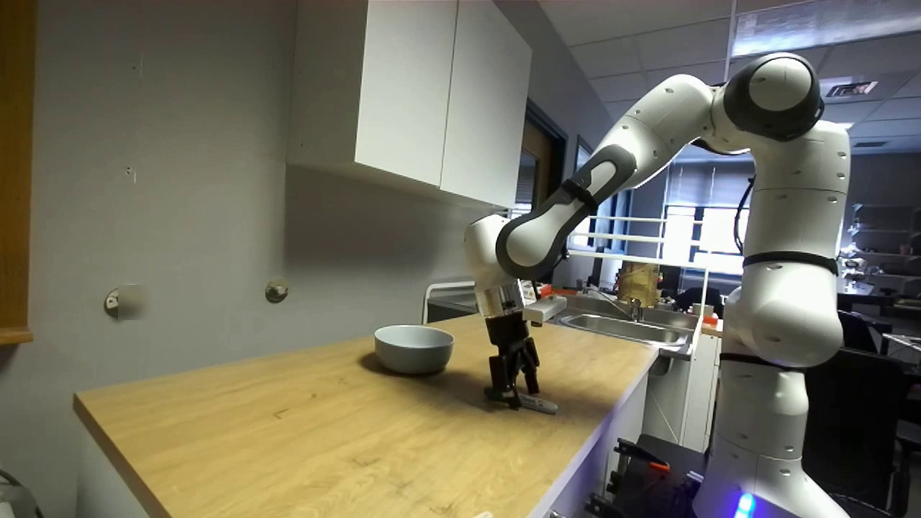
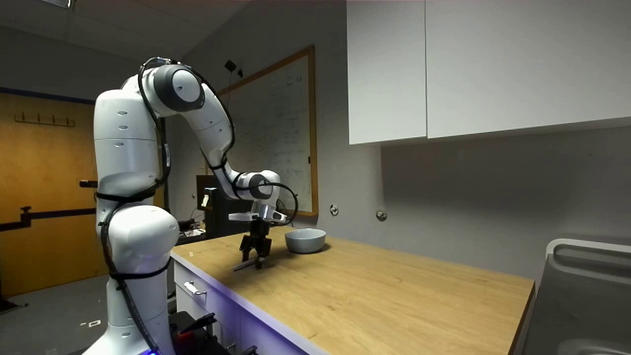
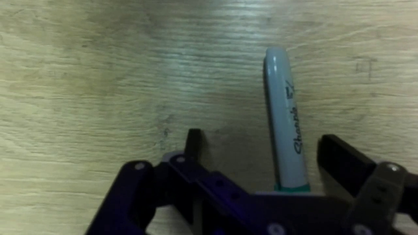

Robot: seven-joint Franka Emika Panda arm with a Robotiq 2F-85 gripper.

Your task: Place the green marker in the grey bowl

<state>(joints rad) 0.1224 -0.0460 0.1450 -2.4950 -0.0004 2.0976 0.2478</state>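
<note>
Green marker [image 3: 287, 124] | lying on counter [image 1: 309, 439] | jaws apart, astride it | grey bowl [image 1: 414, 354] nearby

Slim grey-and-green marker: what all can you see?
The slim grey-and-green marker looks plastic: smooth grey barrel, rounded end, dark "Sharpie" lettering, green section opposite, partly hidden in the wrist view. It lies on the pale wood-look counter between the open jaws of the black two-finger gripper, gaps visible either side. Cap fit unclear.
</note>
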